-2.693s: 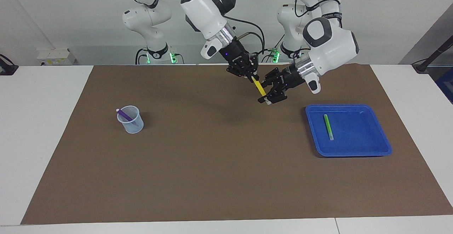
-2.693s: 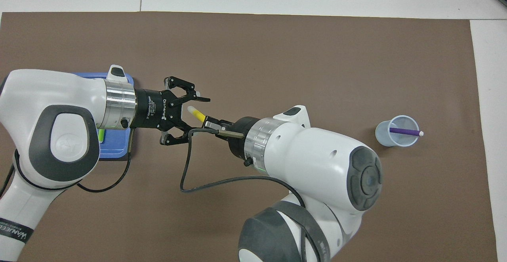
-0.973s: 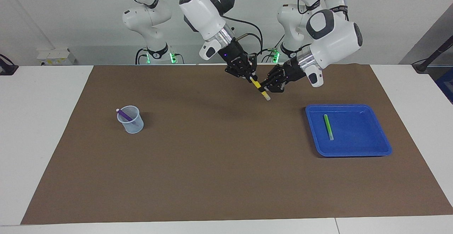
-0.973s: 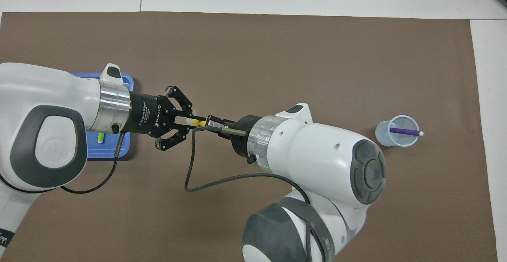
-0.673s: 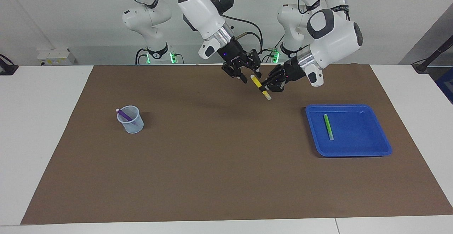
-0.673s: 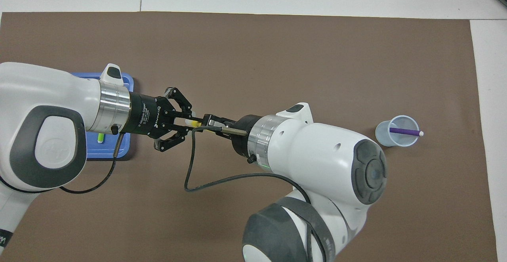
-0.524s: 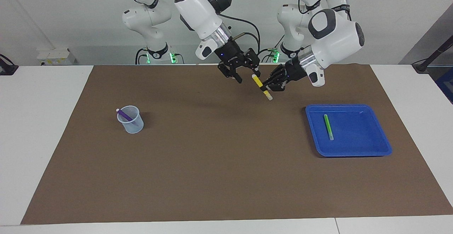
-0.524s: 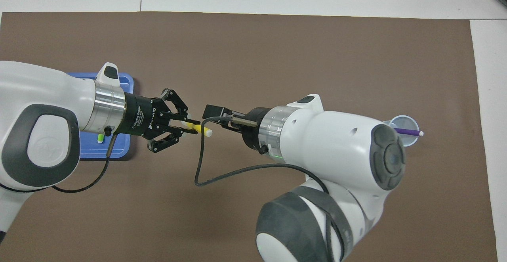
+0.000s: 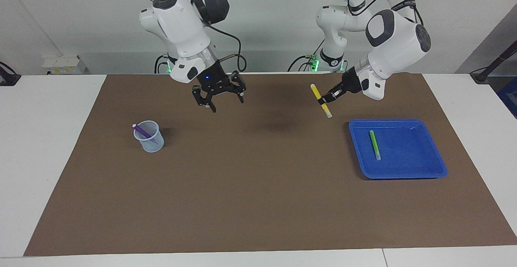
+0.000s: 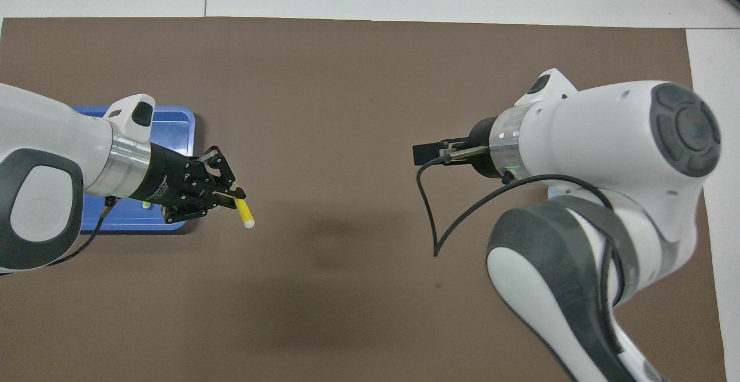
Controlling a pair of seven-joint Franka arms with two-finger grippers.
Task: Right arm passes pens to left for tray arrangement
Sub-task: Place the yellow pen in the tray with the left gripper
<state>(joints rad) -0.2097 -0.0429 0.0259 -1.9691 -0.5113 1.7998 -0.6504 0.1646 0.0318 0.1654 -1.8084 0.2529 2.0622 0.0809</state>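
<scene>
The tray (image 9: 404, 170) sits on the brown mat (image 9: 258, 202) toward the left arm's end of the table (image 9: 48, 146), and there's one pen in it: the green pen (image 9: 374, 144), lying flat on the tray floor, slim, bright, with a pale tip at the end farther from the robots. Down at the right arm's end stands the cup (image 9: 149, 137), small, pale blue and see-through, upright on the mat, and the purple pen (image 9: 141, 130) leans inside it, its pale end poking up over the rim. Cup and tray are well apart, with open mat between them. Up in the air, the left end effector (image 9: 328, 98) is clamped on the yellow pen (image 9: 321, 100), fingertips pinched around the barrel below its middle; the pen hangs tilted over the mat just beside the tray, on the corner nearer the robots, with a yellow body and pale tips at both ends. In the overhead view that left end effector (image 10: 222, 196) shows the yellow pen (image 10: 244, 212) sticking out past its fingers, right at the tray's (image 10: 173, 121) edge. The right end effector (image 9: 220, 96), green light glowing on its wrist, hangs over the mat between cup and yellow pen, fingers spread wide apart, holding nothing.
</scene>
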